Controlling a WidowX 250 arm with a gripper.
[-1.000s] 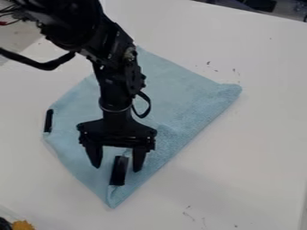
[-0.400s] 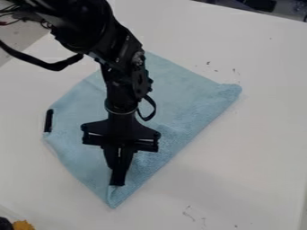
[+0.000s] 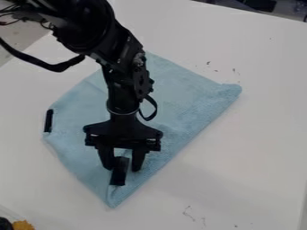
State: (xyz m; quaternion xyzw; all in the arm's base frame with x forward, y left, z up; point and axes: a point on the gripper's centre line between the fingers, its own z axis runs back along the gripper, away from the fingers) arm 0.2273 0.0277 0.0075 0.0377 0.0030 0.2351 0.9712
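Cloth (image 3: 195, 96), light blue and soft-looking, lies spread on the white table (image 3: 240, 179) under the arm (image 3: 117, 49) and the gripper (image 3: 123, 169). It is roughly four-sided, one corner pointing to the bottom of the view; its right corner is thick and rounded, and the nap along its lower right side looks rougher than the smoother upper part. Small creases run near its bottom corner.

On the cloth, just above that corner, sits a short black strip (image 3: 119, 173), set nearly upright in the view. A second black strip (image 3: 48, 121) (the slimmer of the two) is at the cloth's left corner. The gripper points down over the lower part of the cloth, its fingers parted partway, on either side of the first strip's upper end; whether they touch it I cannot tell, and no grip on it shows.

Well below and left of the cloth are a dark rounded thing (image 3: 5, 223) and a yellow-orange thing (image 3: 23, 225), beside a faint pale edge; whether that is a container's rim is unclear.
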